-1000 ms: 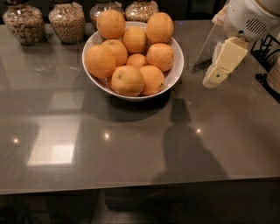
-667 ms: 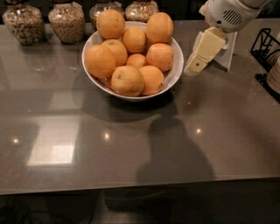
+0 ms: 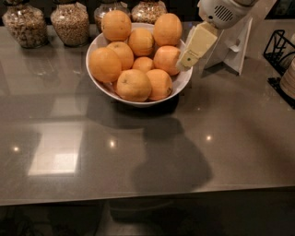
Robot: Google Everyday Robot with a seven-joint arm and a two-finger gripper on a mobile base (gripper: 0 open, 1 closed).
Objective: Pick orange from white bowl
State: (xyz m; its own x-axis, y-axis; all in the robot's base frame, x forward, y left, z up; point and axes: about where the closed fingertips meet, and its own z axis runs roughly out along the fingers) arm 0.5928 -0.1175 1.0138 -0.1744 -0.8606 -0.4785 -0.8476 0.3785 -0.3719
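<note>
The white bowl [image 3: 182,82] stands at the back middle of the dark counter, piled with several oranges. My gripper [image 3: 185,63], cream-coloured under a white wrist [image 3: 221,11], hangs over the bowl's right rim. Its tip is right beside a large deep-orange orange [image 3: 166,59] on the bowl's right side; I cannot tell whether they touch. Another large orange [image 3: 167,28] sits just behind that one. A paler orange with a dark stem dimple [image 3: 133,85] lies at the front, and a smaller orange [image 3: 144,63] sits in the middle.
Several glass jars of grain [image 3: 70,23] line the back edge left of and behind the bowl. A white stand [image 3: 237,46] is right of the bowl, behind the arm. A black wire rack [image 3: 279,48] is at the far right.
My gripper has moved left from the open counter right of the bowl to the bowl's right rim. The bowl and oranges have not moved.
</note>
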